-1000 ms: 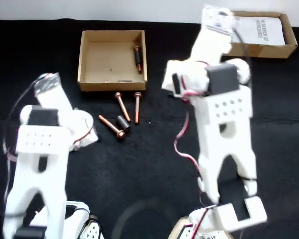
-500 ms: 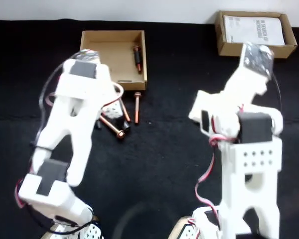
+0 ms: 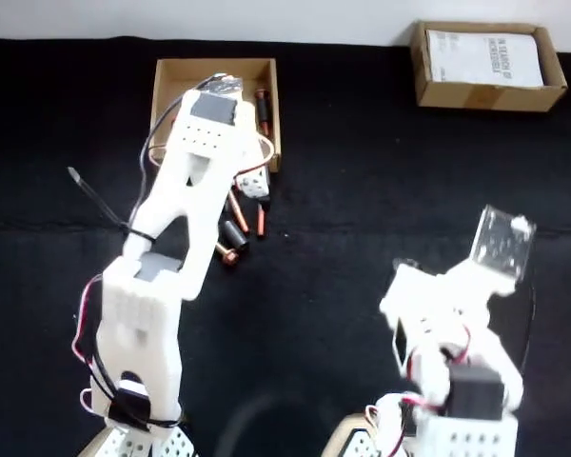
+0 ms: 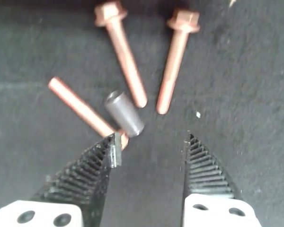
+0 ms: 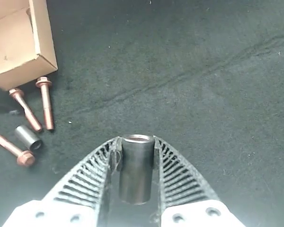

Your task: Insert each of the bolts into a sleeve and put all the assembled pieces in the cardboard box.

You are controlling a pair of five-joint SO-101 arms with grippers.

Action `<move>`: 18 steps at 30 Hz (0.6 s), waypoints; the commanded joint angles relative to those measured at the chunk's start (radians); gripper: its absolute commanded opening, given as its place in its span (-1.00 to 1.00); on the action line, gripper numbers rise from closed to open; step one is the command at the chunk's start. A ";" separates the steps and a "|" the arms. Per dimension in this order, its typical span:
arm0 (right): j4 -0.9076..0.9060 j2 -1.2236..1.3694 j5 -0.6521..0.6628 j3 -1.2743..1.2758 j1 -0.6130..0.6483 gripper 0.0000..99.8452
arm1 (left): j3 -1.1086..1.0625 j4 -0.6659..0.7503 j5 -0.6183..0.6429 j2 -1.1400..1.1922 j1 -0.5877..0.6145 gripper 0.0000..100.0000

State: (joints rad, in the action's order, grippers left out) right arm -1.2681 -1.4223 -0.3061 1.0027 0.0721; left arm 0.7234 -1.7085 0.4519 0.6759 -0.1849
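Note:
My left gripper (image 4: pixel 152 138) is open, just short of a dark sleeve (image 4: pixel 124 113) that lies among three copper bolts (image 4: pixel 123 52) (image 4: pixel 176 56) (image 4: pixel 80 106); one fingertip is beside the head of the third bolt. In the high view the left arm (image 3: pixel 205 171) stretches over this cluster (image 3: pixel 234 233) in front of the cardboard box (image 3: pixel 214 64). One bolt with a sleeve on it (image 3: pixel 263 107) lies inside the box. My right gripper (image 5: pixel 136 141) is shut on another dark sleeve (image 5: pixel 135 170), held above bare cloth at the near right, away from the bolts (image 5: pixel 46 101).
A second cardboard box (image 3: pixel 485 95) holding a printed sheet stands at the far right. Black cloth covers the table (image 3: pixel 381 190). The right arm (image 3: pixel 447 305) is folded back at the near right.
The left arm swung from the near left out over the bolts. The right arm pulled back from beside the box to the near right.

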 commanded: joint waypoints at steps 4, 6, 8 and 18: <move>0.074 -0.200 0.109 0.096 -0.012 -0.98 | 0.278 -0.003 -0.021 0.188 -0.015 -0.57; 0.074 -0.219 0.127 0.113 -0.012 -0.98 | 0.364 -0.002 -0.049 0.260 -0.016 -0.57; 0.074 -0.222 0.143 0.116 -0.012 -0.98 | 0.452 -0.002 -0.058 0.334 -0.022 -0.57; 0.073 -0.223 0.152 0.120 -0.012 -0.98 | 0.714 -0.002 -0.103 0.558 -0.035 -0.58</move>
State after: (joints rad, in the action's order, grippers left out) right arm -1.2160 -1.6387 -0.1634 1.1254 0.0721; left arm 1.3848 -1.7100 0.3598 1.2313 -0.2110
